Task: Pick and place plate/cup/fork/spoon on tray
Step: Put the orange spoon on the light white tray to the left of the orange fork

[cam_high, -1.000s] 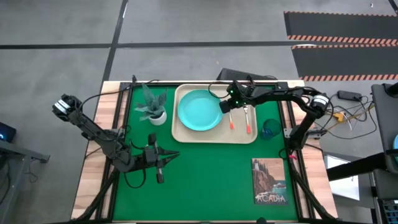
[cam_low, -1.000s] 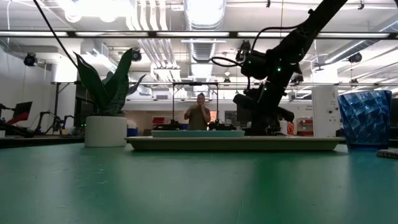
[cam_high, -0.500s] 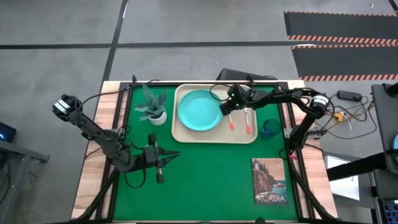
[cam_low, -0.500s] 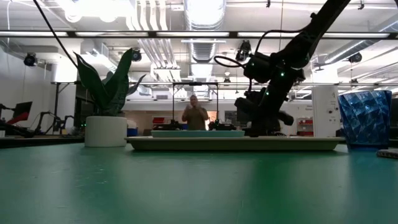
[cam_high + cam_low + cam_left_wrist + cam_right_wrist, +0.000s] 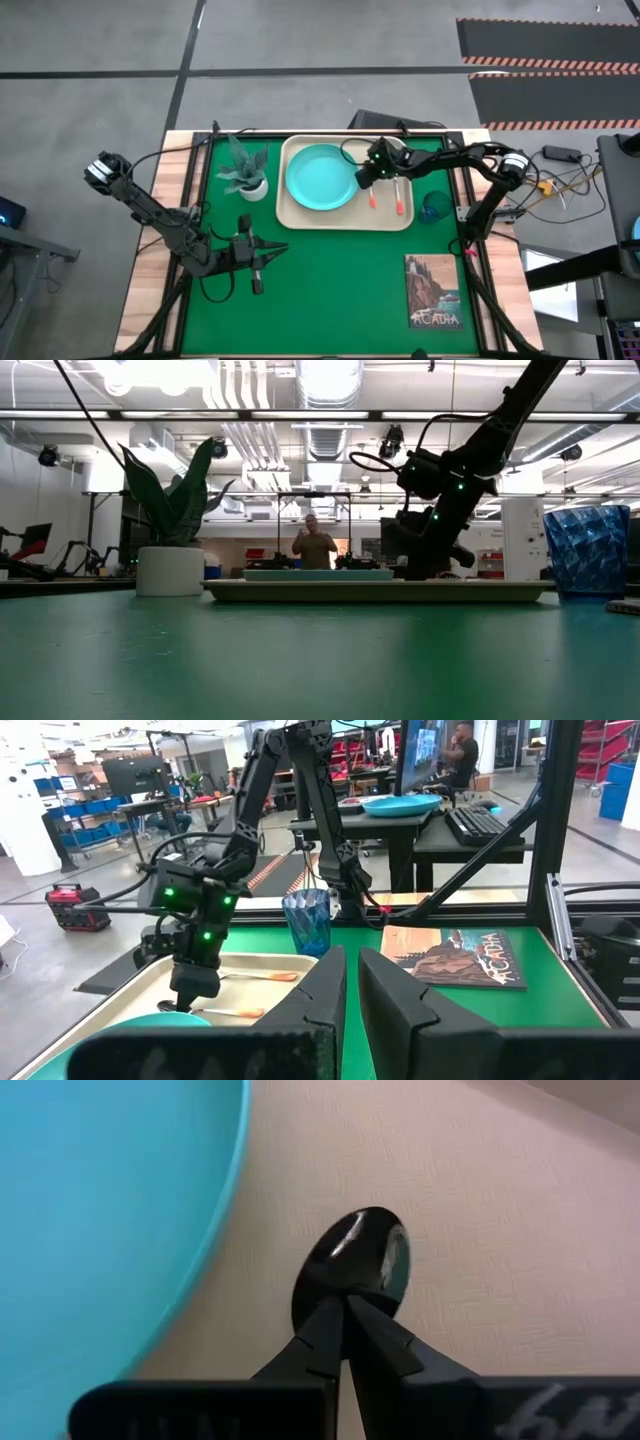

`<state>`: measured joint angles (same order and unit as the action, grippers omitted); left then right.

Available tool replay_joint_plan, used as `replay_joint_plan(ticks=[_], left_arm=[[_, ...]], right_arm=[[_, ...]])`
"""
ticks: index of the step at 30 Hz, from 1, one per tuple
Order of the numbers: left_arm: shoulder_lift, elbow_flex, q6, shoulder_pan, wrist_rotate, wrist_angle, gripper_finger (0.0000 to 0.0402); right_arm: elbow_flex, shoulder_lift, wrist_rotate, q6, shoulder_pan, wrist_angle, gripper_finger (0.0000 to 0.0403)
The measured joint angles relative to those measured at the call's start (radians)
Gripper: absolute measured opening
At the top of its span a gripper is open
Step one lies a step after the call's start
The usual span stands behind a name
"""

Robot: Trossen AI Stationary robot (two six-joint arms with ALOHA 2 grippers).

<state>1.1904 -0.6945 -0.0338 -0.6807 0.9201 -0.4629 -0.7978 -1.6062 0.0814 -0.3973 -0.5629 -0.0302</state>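
**Spoon Down on the Tray, Cup Not Yet There**

The right gripper hung low over the tray, its fingers pressed together right above the spoon. The spoon lay flat beside the plate, so it looked already set down. The fork lay near it on the tray too. The cup stood on the tabletop just beside the tray, so it likely needed picking next. The left gripper waited far off, fingers nearly together and holding nothing.
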Motion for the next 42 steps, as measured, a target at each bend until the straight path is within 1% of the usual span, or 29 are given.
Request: replay_joint_plan(ticks=[7, 13, 19, 22, 27, 34, 42], left_arm=[[0.0, 0.0, 0.0, 0.0, 0.0, 0.0, 0.0016], [0.0, 0.0, 0.0, 0.0, 0.0, 0.0, 0.0016], [0.0, 0.0, 0.0, 0.0, 0.0, 0.0, 0.0016], [0.0, 0.0, 0.0, 0.0, 0.0, 0.0, 0.0016], [0.0, 0.0, 0.0, 0.0, 0.0, 0.0, 0.0016], [0.0, 0.0, 0.0, 0.0, 0.0, 0.0, 0.0016], [0.0, 0.0, 0.0, 0.0, 0.0, 0.0, 0.0016]], right_arm=[[-0.036, 0.0, 0.001, 0.03, 0.0, -0.055, 0.0011], [-0.092, 0.001, 0.024, 0.057, 0.0, -0.159, 0.0011], [-0.098, -0.007, 0.028, 0.05, 0.023, -0.14, 0.0011], [-0.095, -0.033, 0.056, 0.052, 0.033, -0.141, 0.0011], [-0.097, -0.054, 0.07, 0.07, 0.035, -0.151, 0.0011], [-0.095, -0.036, 0.08, 0.121, 0.032, -0.183, 0.0011], [-0.094, -0.001, 0.079, 0.128, 0.032, -0.204, 0.0011]])
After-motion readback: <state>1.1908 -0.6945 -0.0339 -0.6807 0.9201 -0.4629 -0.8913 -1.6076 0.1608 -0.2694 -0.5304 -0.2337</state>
